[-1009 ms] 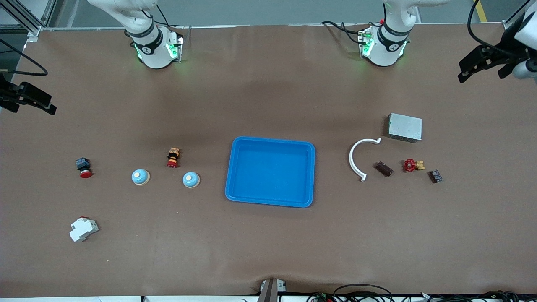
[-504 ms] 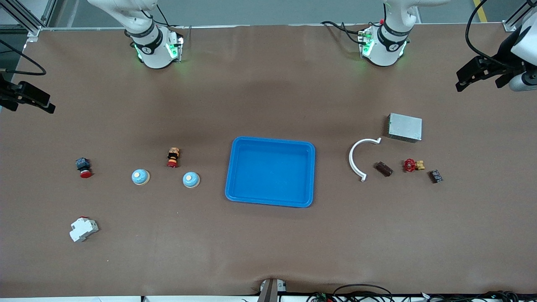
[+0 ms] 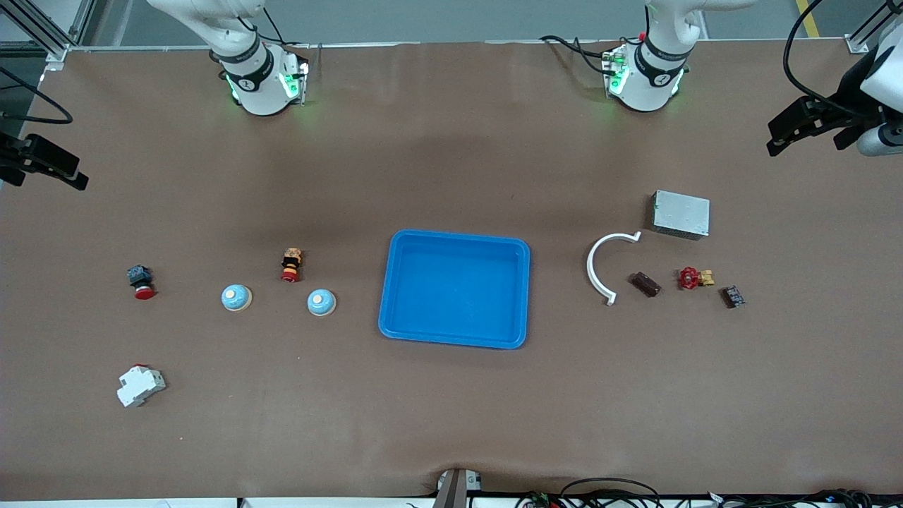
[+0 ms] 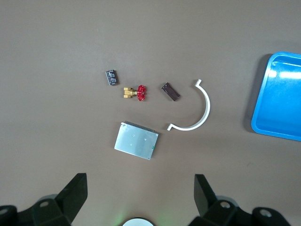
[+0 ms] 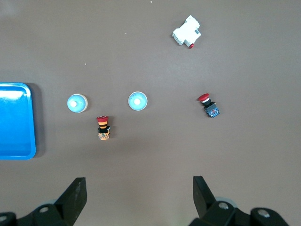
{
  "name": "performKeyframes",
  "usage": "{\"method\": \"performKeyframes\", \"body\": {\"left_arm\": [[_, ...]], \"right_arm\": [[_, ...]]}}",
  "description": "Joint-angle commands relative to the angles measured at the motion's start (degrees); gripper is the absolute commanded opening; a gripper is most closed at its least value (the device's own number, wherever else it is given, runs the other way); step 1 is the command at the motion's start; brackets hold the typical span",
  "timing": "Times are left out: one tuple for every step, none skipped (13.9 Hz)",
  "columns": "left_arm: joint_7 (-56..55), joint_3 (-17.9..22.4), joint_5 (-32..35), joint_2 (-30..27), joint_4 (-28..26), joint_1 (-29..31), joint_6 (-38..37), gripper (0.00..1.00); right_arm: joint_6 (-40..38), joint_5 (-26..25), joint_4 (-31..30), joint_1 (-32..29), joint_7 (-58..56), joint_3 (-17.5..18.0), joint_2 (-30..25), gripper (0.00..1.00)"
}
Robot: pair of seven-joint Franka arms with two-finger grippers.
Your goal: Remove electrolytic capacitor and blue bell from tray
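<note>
Bare blue tray (image 3: 455, 289), seemingly nothing inside; left end effector (image 3: 804, 127) and right end effector (image 3: 42, 166) both released.

Front camera high, facing bases – both wrist cameras look down, sharing tray (image 3: 455, 289).

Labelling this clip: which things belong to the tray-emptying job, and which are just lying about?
Job: blue tray, empty; blue bells; black capacitor; left gripper and right gripper, open, waiting at the table's ends.
Lying about: grey metal box, white curved clip, brown block, red-handled valve, red pushbuttons, white breaker.
</note>
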Motion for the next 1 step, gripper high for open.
{"method": "performKeyframes", "body": {"left_arm": [[0.96,-0.08,-0.21,0.55,1.46,0.10,-1.10,1.00]], "right_arm": [[-0.92,0.10,1.31,-1.31,0.05,0.84,0.40,1.00]]}}
